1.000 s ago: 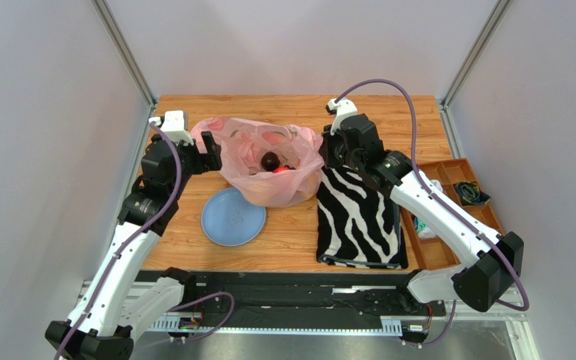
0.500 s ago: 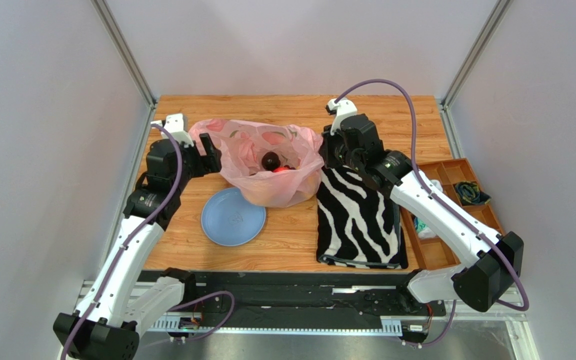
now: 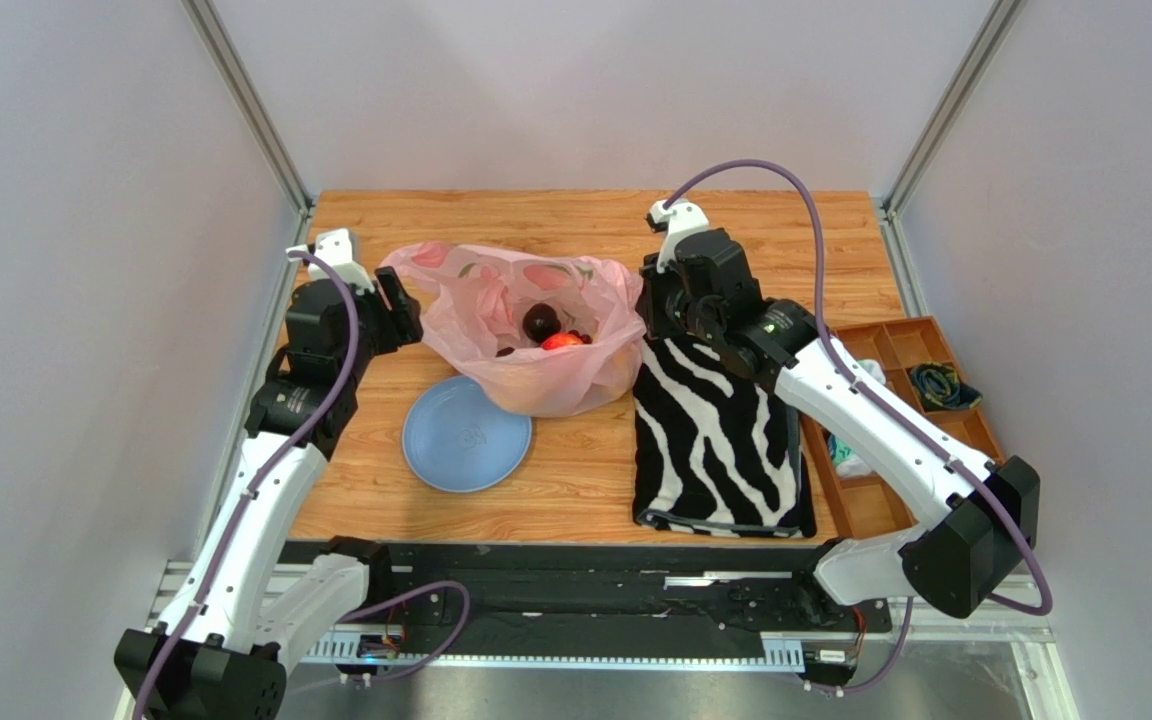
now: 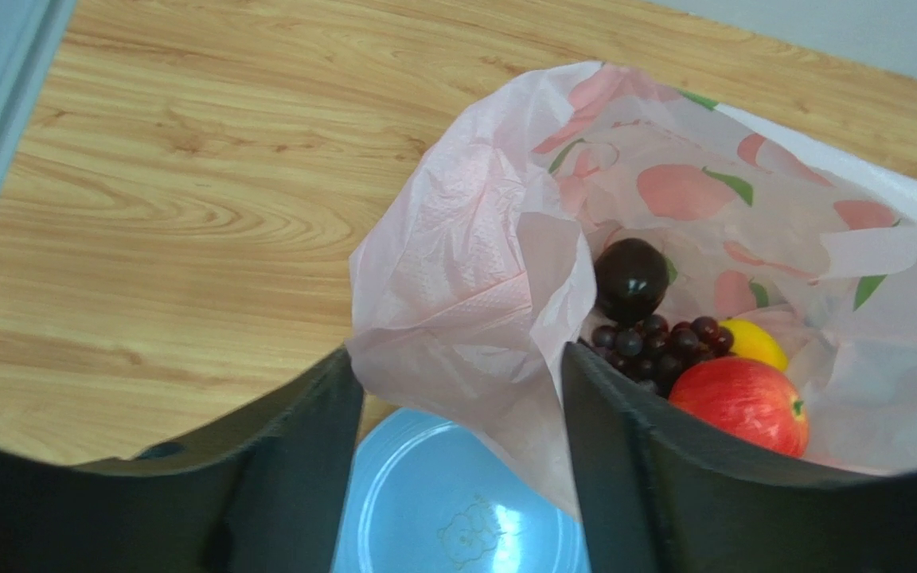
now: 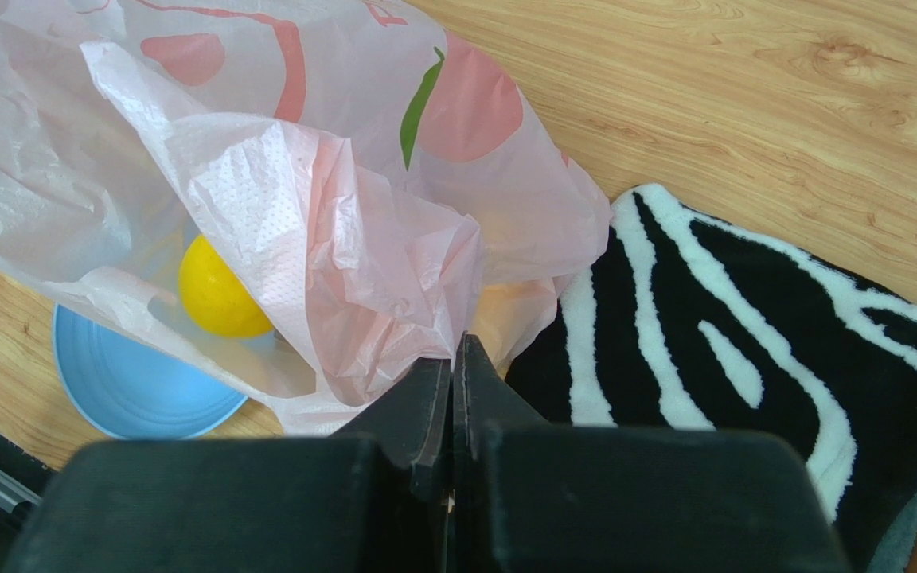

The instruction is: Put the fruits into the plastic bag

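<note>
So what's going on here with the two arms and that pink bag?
Both arms are at the pink plastic bag. The right gripper has its fingers shut on the bag's right edge; the left gripper has its fingers apart around a fold of the left edge. A red apple, a yellow citrus, grapes and a dark plum lie inside. A blue plate sits nearby.

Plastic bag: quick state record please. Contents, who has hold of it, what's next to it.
bag: plastic bag, mouth open, sitting on the table
contents visible: red apple, grape bunch, dark plum, yellow citrus
left end effector: open, a fold of the bag's rim between its fingers
right end effector: shut on the bag's rim, right-arm side
neighbours: blue plate in front, zebra cloth to the right
fruit outside bag: none seen
</note>
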